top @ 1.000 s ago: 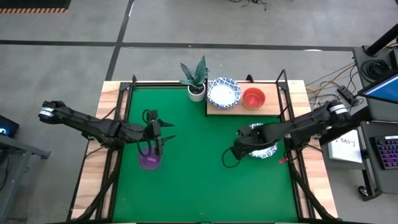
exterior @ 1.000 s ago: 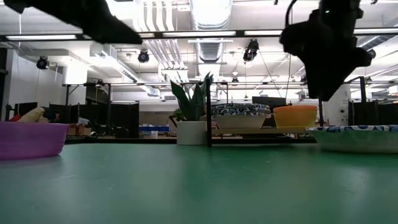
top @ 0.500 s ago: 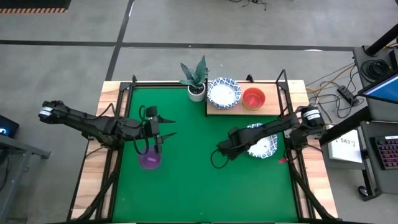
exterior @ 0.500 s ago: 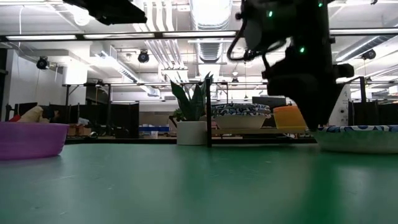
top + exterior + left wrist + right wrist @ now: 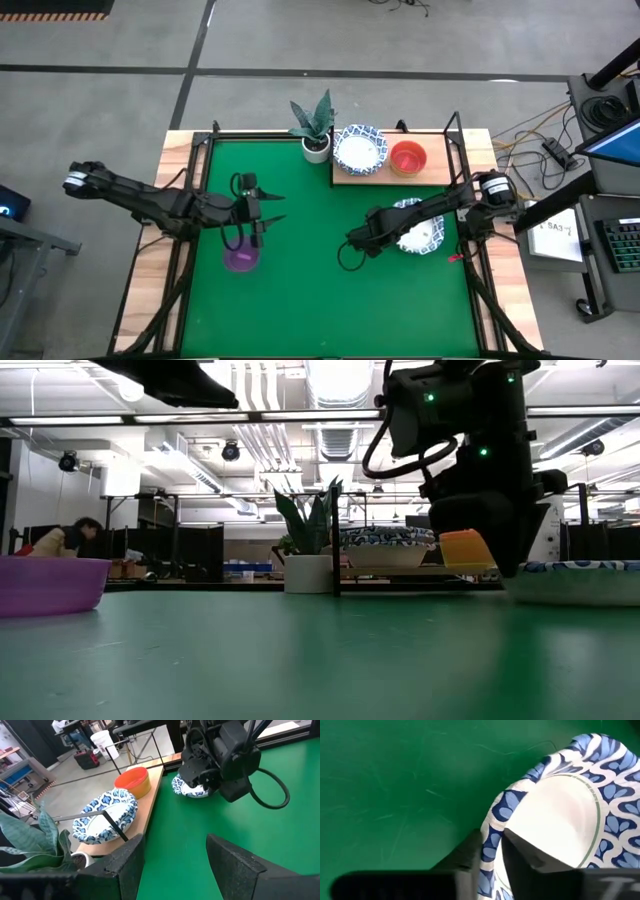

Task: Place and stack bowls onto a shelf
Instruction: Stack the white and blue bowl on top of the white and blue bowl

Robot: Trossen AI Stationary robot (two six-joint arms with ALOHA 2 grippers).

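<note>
A blue-rimmed white bowl (image 5: 422,230) sits on the green mat (image 5: 310,290) at the right. My right gripper (image 5: 392,228) is down at its left rim, shut on it. On the wooden shelf (image 5: 380,176) at the far edge stand another blue-rimmed bowl (image 5: 360,148) and a red bowl (image 5: 408,158). A purple bowl (image 5: 241,258) rests on the mat at the left. My left gripper (image 5: 272,208) hovers open just beyond it, holding nothing. My right gripper (image 5: 492,847) has the blue-patterned rim (image 5: 492,827) of the bowl on the side toward the table's left. One finger (image 5: 540,855) is inside the bowl and the other (image 5: 465,857) outside it. The fingers come from above. The bowl (image 5: 575,582) stands on the mat.
A potted plant (image 5: 314,128) stands at the far edge, left of the shelf. Black frame posts (image 5: 455,150) stand at the shelf's ends. Open green mat lies between the two arms and toward the near edge.
My right gripper has swung toward the table's left edge and come down at the left rim of the blue-rimmed bowl. The bowl has stayed in place on the mat.
</note>
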